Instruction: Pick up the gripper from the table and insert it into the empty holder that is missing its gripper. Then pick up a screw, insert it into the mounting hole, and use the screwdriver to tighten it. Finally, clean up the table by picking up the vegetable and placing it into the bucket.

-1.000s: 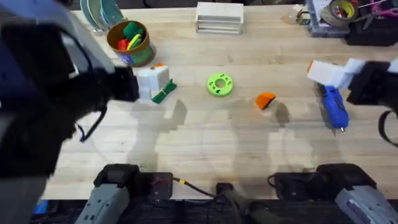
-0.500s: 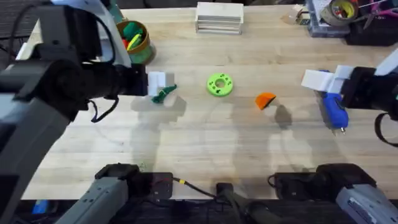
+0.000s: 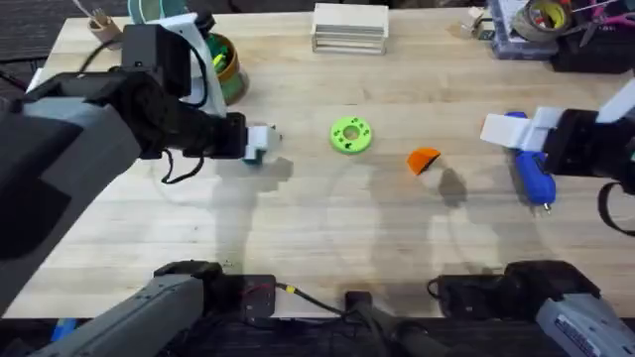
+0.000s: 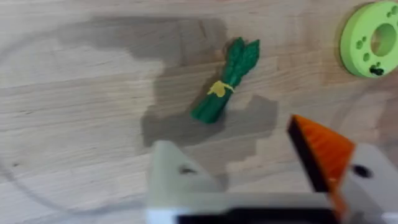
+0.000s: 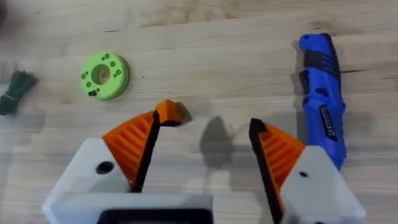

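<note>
— While the left claw [image 3: 260, 142] hangs low over the bench [image 3: 327, 248], where does the toy asparagus bundle [image 4: 225, 81] lie?

— Flat on the wood under that claw, well ahead of its fingers in the left wrist view, tilted, with a yellow band round its middle. From overhead I can only make out a dark green bit at the claw's tip.

— And that claw's state?

— Spread, gripping nothing. One side carries an orange ribbed pad [image 4: 320, 152]; the other is a bare white holder [image 4: 177, 180] with a small hole in it.

— The loose orange finger?

— It [image 3: 425, 160] rests on the bench between the green ring disc [image 3: 350, 134] and the blue screwdriver [image 3: 531, 174]. In the right wrist view it sits just past the tip of one of the right claw's orange pads; I cannot tell whether they touch.

— So the right claw [image 5: 208, 146]?

— Released, both orange pads apart, nothing between them. The screwdriver lies on the wood just beside one finger, its dark tip pointing toward the arms' bases in the overhead view.

— The bucket?

— At the far left of the bench, partly behind the left arm; its orange-yellow wall [image 3: 226, 67] shows, with coloured pieces inside. A white slatted block [image 3: 349, 28] stands at the far edge, middle.
</note>
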`<state>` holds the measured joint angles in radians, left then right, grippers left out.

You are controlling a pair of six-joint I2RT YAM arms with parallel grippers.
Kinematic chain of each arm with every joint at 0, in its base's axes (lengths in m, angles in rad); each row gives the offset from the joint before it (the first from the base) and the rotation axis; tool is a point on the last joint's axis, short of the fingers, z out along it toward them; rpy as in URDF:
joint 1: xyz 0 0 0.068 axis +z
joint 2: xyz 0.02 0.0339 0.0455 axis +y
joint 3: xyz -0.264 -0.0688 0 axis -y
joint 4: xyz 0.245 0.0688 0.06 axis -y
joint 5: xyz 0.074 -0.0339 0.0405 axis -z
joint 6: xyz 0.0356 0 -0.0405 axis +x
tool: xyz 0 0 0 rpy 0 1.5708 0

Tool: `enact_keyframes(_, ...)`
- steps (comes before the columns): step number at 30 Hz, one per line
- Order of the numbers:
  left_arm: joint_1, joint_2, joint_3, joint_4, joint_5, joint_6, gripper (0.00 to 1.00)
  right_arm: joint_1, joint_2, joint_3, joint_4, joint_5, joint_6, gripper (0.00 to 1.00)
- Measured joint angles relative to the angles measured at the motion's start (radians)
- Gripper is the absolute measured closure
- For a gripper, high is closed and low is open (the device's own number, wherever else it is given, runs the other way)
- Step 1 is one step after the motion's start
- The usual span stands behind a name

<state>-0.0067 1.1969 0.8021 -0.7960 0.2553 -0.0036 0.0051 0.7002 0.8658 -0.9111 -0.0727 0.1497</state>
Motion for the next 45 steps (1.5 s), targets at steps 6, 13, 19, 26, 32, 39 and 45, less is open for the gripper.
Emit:
enact_keyframes(6, 0.0, 0.01, 0.0, 0.022, 0.055, 0.051, 0.989, 0.0, 0.0, 0.0, -0.006, 0.0, 0.0, 0.072)
enact_keyframes(13, 0.0, -0.13, 0.0, 0.049, 0.075, 0.087, 0.989, 0.0, 0.0, 0.0, -0.008, 0.0, 0.0, 0.072)
enact_keyframes(19, 0.0, -0.332, 0.0, 0.049, 0.106, 0.122, 0.391, 0.0, 0.0, 0.0, -0.01, 0.0, 0.0, 0.073)
enact_keyframes(26, 0.0, -0.501, 0.0, -0.013, 0.116, 0.128, 0.007, 0.0, 0.0, 0.0, -0.01, 0.0, 0.0, 0.073)
enact_keyframes(32, 0.0, -0.611, 0.0, -0.026, 0.121, 0.121, 0.426, 0.0, 0.0, 0.0, -0.01, 0.0, 0.0, 0.073)
enact_keyframes(39, 0.0, -0.659, 0.0, -0.028, 0.142, 0.085, 0.04, 0.0, 0.0, 0.0, -0.01, 0.0, 0.0, 0.072)
enact_keyframes(45, 0.0, -0.658, 0.0, -0.028, 0.145, 0.073, 0.008, 0.0, 0.0, 0.0, -0.01, 0.0, 0.0, 0.072)
